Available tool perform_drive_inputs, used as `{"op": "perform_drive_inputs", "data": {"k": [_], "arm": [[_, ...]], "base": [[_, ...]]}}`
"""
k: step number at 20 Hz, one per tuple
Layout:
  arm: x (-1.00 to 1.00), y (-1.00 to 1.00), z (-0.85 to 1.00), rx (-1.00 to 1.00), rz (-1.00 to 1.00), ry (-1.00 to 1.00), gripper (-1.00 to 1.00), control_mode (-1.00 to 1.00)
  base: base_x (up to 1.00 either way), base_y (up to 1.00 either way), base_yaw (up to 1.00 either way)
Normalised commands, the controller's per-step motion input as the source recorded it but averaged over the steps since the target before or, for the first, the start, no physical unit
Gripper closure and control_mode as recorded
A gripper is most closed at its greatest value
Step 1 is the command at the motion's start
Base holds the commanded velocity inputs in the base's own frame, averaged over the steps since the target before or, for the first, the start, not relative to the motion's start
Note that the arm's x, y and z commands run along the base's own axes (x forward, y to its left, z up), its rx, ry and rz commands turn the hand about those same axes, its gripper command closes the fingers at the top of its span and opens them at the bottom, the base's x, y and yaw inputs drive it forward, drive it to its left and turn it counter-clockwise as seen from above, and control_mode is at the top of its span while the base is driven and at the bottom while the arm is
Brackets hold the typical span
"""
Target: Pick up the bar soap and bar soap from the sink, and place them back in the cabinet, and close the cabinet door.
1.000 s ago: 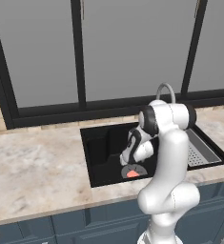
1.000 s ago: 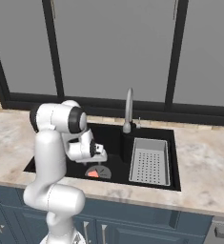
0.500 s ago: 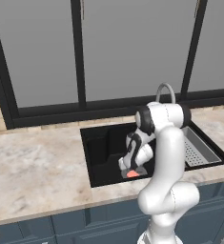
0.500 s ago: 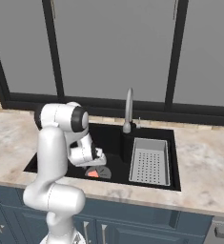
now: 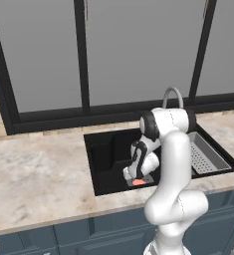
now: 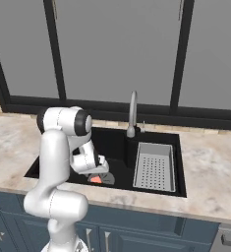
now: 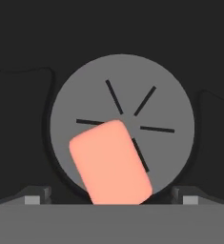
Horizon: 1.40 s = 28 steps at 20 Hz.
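One salmon bar soap (image 7: 111, 162) lies flat on the round grey drain (image 7: 127, 81) at the bottom of the black sink (image 5: 104, 160). My gripper (image 7: 111, 196) hangs low in the basin right over it, open, with one fingertip (image 7: 37, 195) on each side of the bar and no contact visible. From the base the soap (image 5: 137, 182) peeks out just under the gripper (image 5: 133, 174). On the other side, the soap (image 6: 96, 179) lies under the gripper (image 6: 98, 172) near the front wall of the sink (image 6: 118, 142). The cabinet and its door are in view below the counter.
A grey perforated draining tray (image 5: 205, 157) (image 6: 154, 167) fills the sink's right part. The curved faucet (image 5: 172, 97) (image 6: 132, 113) stands behind the basin. Marble counter (image 5: 34, 174) runs either side, with dark-framed grey panes (image 5: 138, 50) behind and blue base cabinets (image 6: 136, 231) below.
The hand has sunk lower into the basin, closing the distance to the soap on the drain. The soap itself has not moved.
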Motion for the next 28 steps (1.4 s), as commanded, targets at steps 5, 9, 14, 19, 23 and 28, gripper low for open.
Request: {"op": "perform_drive_inputs", "data": {"k": [5, 9, 14, 19, 23, 28], "arm": [[0.0, 0.0, -0.12, 0.0, 0.0, 0.0, -1.0, -1.0], [0.0, 0.0, -0.16, 0.0, 0.0, 0.0, -1.0, -1.0], [0.0, 0.0, -0.13, 0.0, 0.02, 0.0, -1.0, -1.0], [0.0, 0.0, -0.07, 0.0, 0.04, 0.0, -1.0, -1.0], [0.0, 0.0, -0.09, 0.0, 0.05, 0.0, -1.0, -1.0], [0.0, 0.0, -0.09, -0.01, 0.05, 0.0, -1.0, -1.0]], "base": [[0.0, 0.0, 0.0], [0.0, 0.0, 0.0], [0.0, 0.0, 0.0], [0.0, 0.0, 0.0], [0.0, 0.0, 0.0], [0.0, 0.0, 0.0]]}}
